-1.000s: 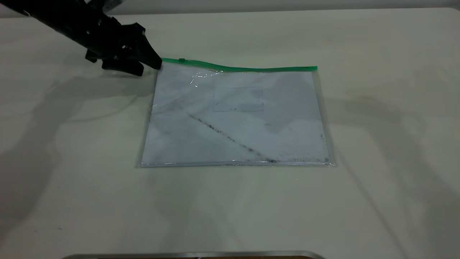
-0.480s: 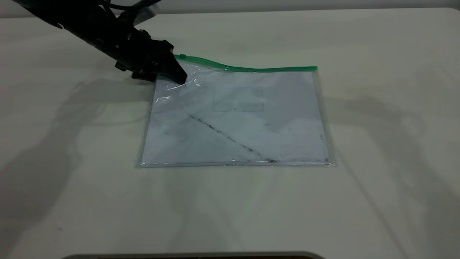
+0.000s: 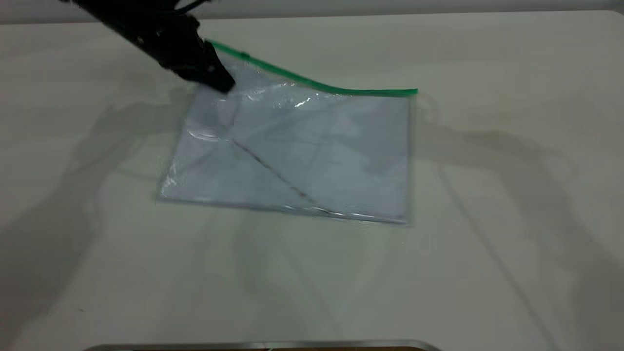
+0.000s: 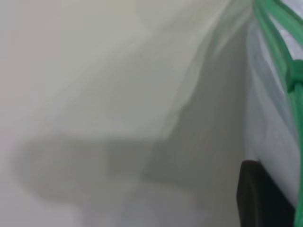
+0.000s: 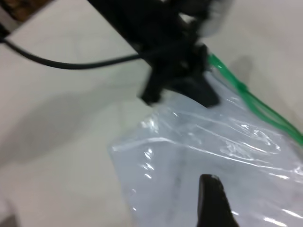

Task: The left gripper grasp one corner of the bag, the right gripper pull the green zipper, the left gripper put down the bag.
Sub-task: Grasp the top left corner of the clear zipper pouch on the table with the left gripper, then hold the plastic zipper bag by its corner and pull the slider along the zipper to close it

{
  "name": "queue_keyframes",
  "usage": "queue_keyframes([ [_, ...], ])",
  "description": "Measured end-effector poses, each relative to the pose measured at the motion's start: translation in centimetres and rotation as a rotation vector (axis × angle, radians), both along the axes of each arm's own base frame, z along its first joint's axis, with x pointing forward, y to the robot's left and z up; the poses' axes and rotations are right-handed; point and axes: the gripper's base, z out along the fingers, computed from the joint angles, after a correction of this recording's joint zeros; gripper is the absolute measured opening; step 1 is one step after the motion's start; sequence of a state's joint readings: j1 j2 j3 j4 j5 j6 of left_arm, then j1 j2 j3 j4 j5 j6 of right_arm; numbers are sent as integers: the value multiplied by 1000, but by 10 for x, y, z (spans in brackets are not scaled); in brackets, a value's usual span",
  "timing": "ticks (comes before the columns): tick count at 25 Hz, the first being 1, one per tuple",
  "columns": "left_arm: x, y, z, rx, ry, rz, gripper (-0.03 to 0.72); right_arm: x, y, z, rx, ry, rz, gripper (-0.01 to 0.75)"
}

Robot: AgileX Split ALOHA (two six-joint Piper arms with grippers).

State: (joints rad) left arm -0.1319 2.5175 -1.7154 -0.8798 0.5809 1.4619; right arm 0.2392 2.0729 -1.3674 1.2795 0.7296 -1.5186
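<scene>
The left gripper (image 3: 217, 80) was clamped on the far left corner of the bag (image 3: 312, 156), which was lifted off the table (image 3: 487, 268) there while its right side lay flat. The green zipper (image 3: 312, 83) sloped down from the raised corner. A dark fingertip (image 5: 213, 201), apparently the right gripper's, was seen above the bag; that gripper was mostly open.

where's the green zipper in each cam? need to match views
Exterior view: the green zipper runs along the bag's far edge, climbing to the corner pinched by the left gripper.
Left wrist view: green zipper at the frame's edge.
Right wrist view: green zipper trails from the left gripper.
Shared landmark: the slider tab.
</scene>
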Motion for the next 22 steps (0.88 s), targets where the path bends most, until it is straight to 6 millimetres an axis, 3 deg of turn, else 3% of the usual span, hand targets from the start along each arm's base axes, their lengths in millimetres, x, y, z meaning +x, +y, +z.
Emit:
queue_keyframes([
  [5,2,-7,25,59,-234,-301,57,18,9,-24,-20,-17,17,474],
  [10,-7,-25,33,27,-345,-551,59,23,45,-45,-33,-49,110,473],
  [16,-12,-33,34,11,-343,-608,60,24,75,-68,-25,-51,154,471],
  [22,-13,-33,34,8,-342,-614,60,25,79,-87,-1,-28,127,470],
])
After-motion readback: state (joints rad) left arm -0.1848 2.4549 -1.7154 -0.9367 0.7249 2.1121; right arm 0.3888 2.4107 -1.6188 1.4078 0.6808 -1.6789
